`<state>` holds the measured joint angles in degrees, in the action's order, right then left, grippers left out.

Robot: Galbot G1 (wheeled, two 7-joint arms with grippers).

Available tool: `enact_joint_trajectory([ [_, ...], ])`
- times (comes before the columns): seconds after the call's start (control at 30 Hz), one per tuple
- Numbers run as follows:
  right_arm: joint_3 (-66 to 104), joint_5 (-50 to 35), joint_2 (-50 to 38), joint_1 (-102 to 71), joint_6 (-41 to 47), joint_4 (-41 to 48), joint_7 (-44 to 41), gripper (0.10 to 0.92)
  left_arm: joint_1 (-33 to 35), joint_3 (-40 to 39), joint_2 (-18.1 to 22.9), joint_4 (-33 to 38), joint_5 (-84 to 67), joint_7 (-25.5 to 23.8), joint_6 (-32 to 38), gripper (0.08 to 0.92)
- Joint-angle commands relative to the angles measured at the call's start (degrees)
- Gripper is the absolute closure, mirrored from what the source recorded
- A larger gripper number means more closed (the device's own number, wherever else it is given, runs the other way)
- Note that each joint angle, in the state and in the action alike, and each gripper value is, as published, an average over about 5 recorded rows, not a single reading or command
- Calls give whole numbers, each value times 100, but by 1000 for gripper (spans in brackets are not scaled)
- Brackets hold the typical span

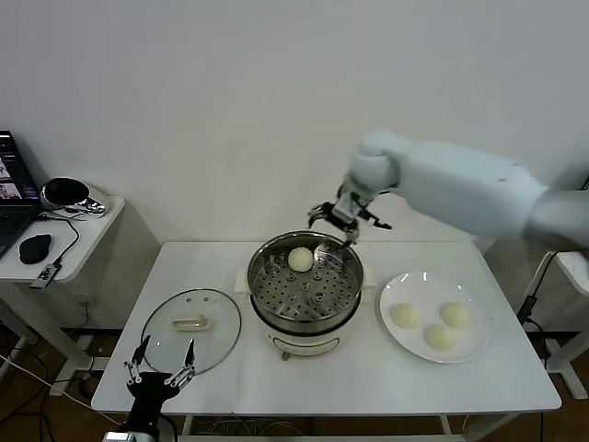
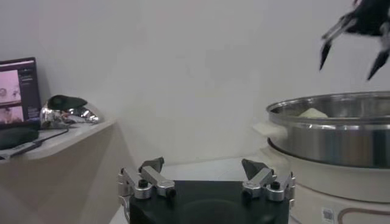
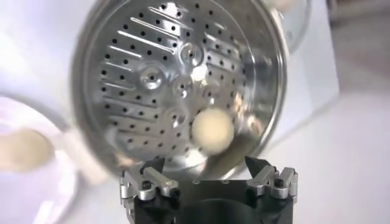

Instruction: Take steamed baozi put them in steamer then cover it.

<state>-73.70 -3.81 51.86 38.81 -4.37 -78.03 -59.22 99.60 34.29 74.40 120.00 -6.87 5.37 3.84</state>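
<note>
Steel steamer [image 1: 305, 293] holds one baozi [image 1: 301, 260]; three wait on the plate [image 1: 396, 339]. Right tool [image 1: 342, 219] hovers spread and empty above. Buns look soft, light; pinch gently across their sides.

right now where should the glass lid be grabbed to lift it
By the cream handle at the centre of the glass lid, coming straight down from above. The lid lies flat on the table, so only the raised handle offers a grip; the left end effector is nearest.

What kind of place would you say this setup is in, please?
Probably a robot lab or office test corner, not a real kitchen: a plain white table carrying the steamer against a bare wall, with a laptop and mouse on a side desk.
</note>
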Motion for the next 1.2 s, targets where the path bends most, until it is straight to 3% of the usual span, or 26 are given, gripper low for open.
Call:
enact_joint_trajectory([
  [0.03, 4, -520, -2111, 183, 2200, -1441, -200, 203, -45, -10, -85, 41, 9, 13, -239, 177],
  [0.23, 512, -5, -2732, -926, 2181, -1339, -236, 203, 22, 14, -142, 127, 33, 7, -246, 177],
  [0.43, 1379, 505, -2705, -2201, 1737, -699, -327, 203, 28, 31, -139, 111, 40, -4, -243, 177],
  [1.2, 2361, 969, -759, -3755, 1316, 1097, -65, 203, 160, 269, -79, 97, 29, -14, -216, 177],
])
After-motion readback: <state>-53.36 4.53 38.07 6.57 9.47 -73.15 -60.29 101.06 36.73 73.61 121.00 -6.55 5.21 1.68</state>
